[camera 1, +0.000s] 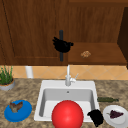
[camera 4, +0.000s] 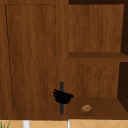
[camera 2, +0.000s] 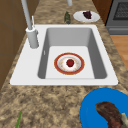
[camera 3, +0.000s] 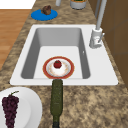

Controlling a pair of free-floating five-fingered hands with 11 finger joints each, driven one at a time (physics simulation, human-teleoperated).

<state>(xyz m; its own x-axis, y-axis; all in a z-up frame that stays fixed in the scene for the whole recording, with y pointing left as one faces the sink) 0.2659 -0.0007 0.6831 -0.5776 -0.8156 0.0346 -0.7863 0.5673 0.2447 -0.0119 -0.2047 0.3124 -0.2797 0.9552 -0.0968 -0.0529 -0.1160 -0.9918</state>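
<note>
My left hand (camera 1: 62, 45) is up at the wall cabinet, on the dark vertical handle (camera 1: 61, 33) of the closed left door, with its fingers open; it also shows in the upper view (camera 4: 62, 97) on the handle (camera 4: 61, 86). My right hand (camera 1: 96, 117) hangs low at the sink's front right corner, fingers relaxed, holding nothing, next to a white plate (camera 1: 110, 121) with grapes (camera 1: 115, 114). A red round shape (camera 1: 67, 115) sits at the sink's front. In the sink lies a red-rimmed plate (camera 2: 58, 65) with a red fruit (camera 2: 70, 62).
The cabinet's right half stands open; a small brown item (camera 1: 85, 54) lies on its lower shelf. A blue plate (camera 1: 25, 113) with meat and a potted plant (camera 1: 6, 78) are on the left counter. A green bottle (camera 1: 107, 99) lies at the right. The faucet (camera 1: 68, 77) stands behind the basin.
</note>
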